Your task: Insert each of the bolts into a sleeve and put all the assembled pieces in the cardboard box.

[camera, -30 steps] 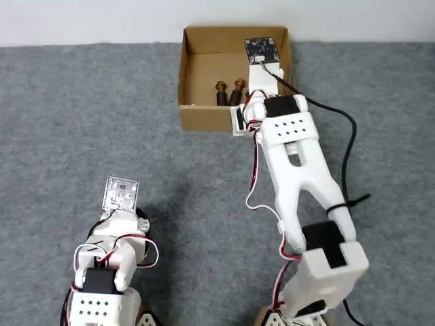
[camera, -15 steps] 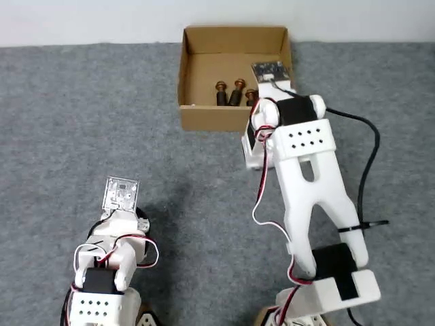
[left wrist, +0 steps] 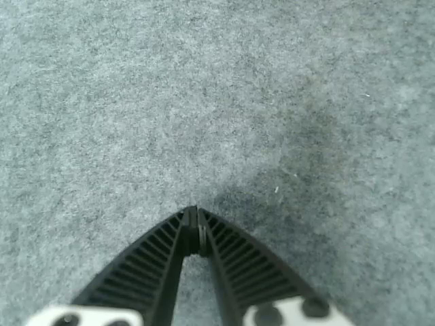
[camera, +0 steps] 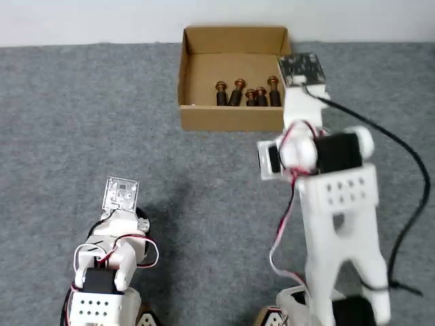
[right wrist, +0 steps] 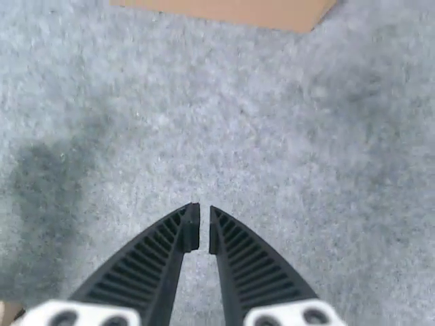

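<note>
Your cardboard box [camera: 231, 119] sits at the far edge of the grey carpet [camera: 81, 122], open side up, its back against the white wall [camera: 81, 20]. The assembled pieces [camera: 238, 94] are inside it, in a row across the box floor towards the near wall, brass heads up. The row runs from about the box's middle to its right wall. You can count five for sure. The two in the middle of the row are tight together.

Your right arm [camera: 336, 204] is raised over the carpet, just outside the box's right near corner. Its wrist camera board [camera: 299, 68] is beside the right wall, above the rim. A black cable [camera: 401, 163] loops off it to the right. In its wrist view the right gripper [right wrist: 204, 221] points down at bare carpet, with an edge of the box [right wrist: 224, 10] beyond the tips. The fingers [right wrist: 234, 265] are all but together with a thin slit between them, and they grip nothing.

Your left arm [camera: 112, 265] is folded low at the near left, well apart from the box. The left gripper [left wrist: 193, 216] is over carpet, fingertips touching, not clamped on anything.
</note>
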You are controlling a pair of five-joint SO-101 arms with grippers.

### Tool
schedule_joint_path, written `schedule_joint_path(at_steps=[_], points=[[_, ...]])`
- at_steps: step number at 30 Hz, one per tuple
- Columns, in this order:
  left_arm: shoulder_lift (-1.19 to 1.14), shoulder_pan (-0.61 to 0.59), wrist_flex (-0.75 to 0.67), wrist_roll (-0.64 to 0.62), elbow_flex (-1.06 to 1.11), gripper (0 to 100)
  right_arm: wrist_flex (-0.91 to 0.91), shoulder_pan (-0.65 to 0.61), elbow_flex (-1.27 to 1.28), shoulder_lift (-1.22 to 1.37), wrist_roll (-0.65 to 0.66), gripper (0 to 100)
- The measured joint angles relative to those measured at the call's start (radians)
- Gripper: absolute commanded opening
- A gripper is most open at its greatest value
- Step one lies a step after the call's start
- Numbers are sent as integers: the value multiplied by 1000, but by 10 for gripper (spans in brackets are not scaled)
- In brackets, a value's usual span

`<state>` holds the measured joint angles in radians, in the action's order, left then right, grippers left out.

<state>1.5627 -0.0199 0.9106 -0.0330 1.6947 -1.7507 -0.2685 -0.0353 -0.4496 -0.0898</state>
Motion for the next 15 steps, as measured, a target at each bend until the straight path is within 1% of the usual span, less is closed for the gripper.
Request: schedule_joint_path(at_steps=[8, 15], points=[[0, 0, 0, 0, 0, 6, 12, 0, 348, -319, 0, 9], [0, 0, 0, 0, 0, 6, 219, 46, 623, -618, 0, 9]])
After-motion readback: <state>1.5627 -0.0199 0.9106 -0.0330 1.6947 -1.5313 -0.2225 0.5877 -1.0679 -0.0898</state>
